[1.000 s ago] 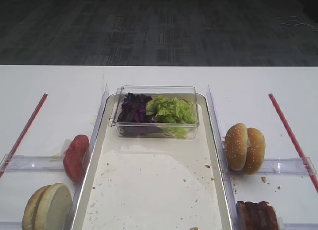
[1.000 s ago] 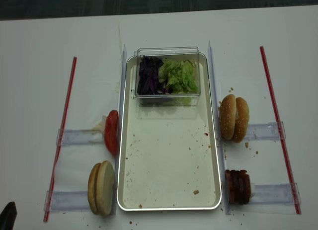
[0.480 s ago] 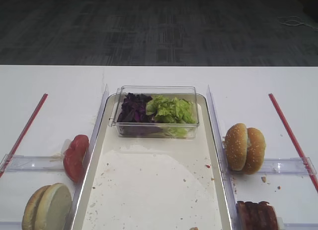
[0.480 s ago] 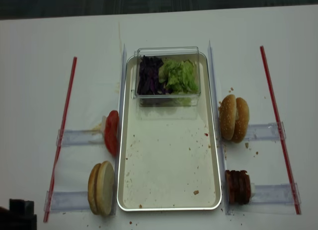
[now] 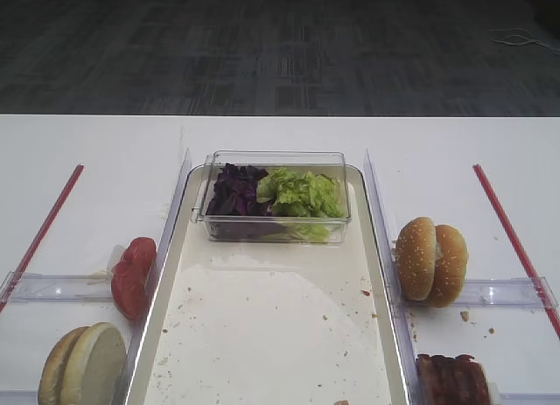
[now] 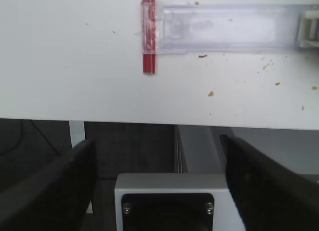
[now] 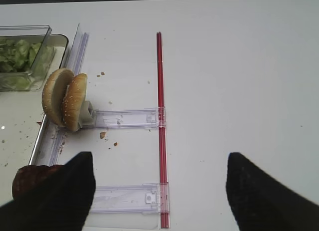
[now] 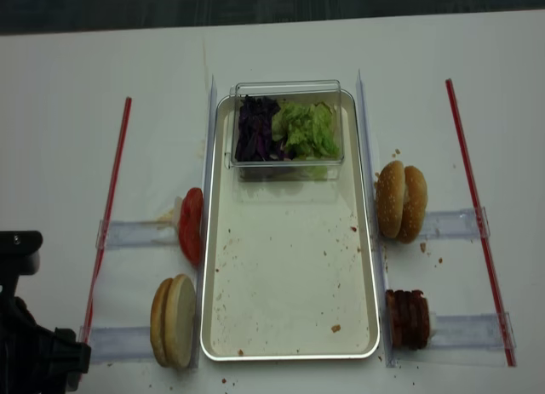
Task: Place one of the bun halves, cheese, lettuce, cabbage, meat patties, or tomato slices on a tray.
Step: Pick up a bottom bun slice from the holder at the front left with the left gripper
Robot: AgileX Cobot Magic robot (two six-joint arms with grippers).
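The silver-rimmed tray (image 8: 289, 353) lies mid-table, its floor holding only crumbs. At its far end a clear box holds purple cabbage (image 8: 254, 128) and green lettuce (image 8: 306, 130). Left of the tray stand red tomato slices (image 8: 191, 226) and pale bun halves (image 8: 174, 322). On the right are the meat patties (image 8: 409, 319). No cheese shows. My left arm (image 8: 25, 351) is at the front left corner. Its gripper (image 6: 157, 188) is open and empty over the table's front edge. The right gripper (image 7: 159, 191) is open and empty, right of the patties (image 7: 30, 178).
Golden sesame buns (image 8: 402, 202) stand upright right of the tray, against a clear plastic holder (image 8: 451, 224). Red strips (image 8: 106, 228) (image 8: 473, 202) run along both sides. Clear dividers flank the tray. Crumbs dot the table near the buns.
My left arm has come further into the overhead view at the bottom left corner, rising toward the left red strip. The food and tray have not moved.
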